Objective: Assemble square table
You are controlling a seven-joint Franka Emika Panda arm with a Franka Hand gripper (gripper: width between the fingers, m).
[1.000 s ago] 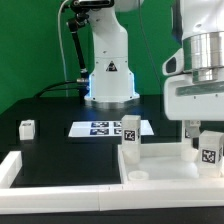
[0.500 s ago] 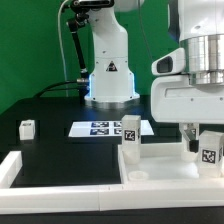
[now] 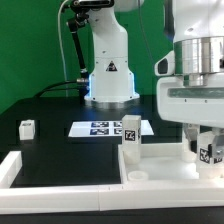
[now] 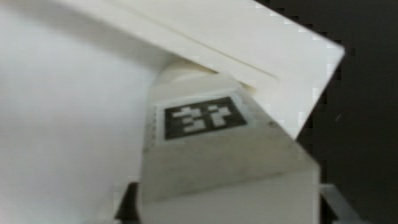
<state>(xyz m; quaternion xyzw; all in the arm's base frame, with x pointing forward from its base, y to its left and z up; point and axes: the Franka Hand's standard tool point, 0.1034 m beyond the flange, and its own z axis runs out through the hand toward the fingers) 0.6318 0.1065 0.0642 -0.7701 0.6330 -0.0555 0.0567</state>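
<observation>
white legs numbered four: one point(image 3: 27, 127) loose on the table point(image 3: 60, 148), two point(image 3: 130, 133) upright on the panel point(image 3: 160, 170), one point(image 3: 207, 150) between the narrowed pincer point(image 3: 203, 146); grip unclear.

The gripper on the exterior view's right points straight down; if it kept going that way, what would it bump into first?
Most likely the small white leg block with the tag, which sits right under the gripper. Below that is the white table panel. Depth is hard to judge.
</observation>
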